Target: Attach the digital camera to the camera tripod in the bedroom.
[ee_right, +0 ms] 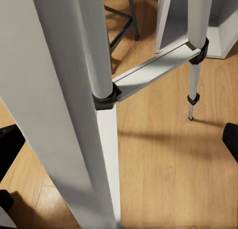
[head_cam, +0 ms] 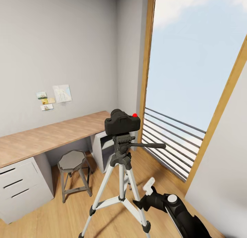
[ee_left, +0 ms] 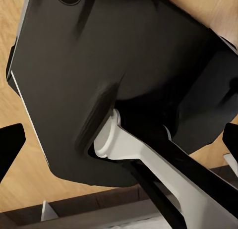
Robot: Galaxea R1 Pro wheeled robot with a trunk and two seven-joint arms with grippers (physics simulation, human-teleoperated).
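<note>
**A:** Digital camera (head_cam: 122,125) first: where is it?

**B:** On top of the camera tripod (head_cam: 119,183), resting on the black head with its lens end pointing left and far, and the red button at its right. The tripod stands on the plank floor (head_cam: 51,221) in front of the wooden desk (head_cam: 48,136), with the grey stool (head_cam: 73,174) to its left and the tall window (head_cam: 192,83) to the right.

**A:** So is the mounting done?

**B:** It looks that way to me, or very nearly. The body sits level on the head and nothing is holding it.

**A:** And the claws?

**B:** The right gripper (head_cam: 148,189) is low, near the tripod's right leg, carrying nothing. Its wrist view looks past a silver leg (ee_right: 99,45) with dark fingertips at both edges, so I judge it spread wide. The left wrist view shows dark fingertips (ee_left: 10,147) far apart too, facing the robot's own dark body.

**A:** Next move?

**B:** Probably just check that the camera is seated, and keep the right arm from knocking that leg.
</note>
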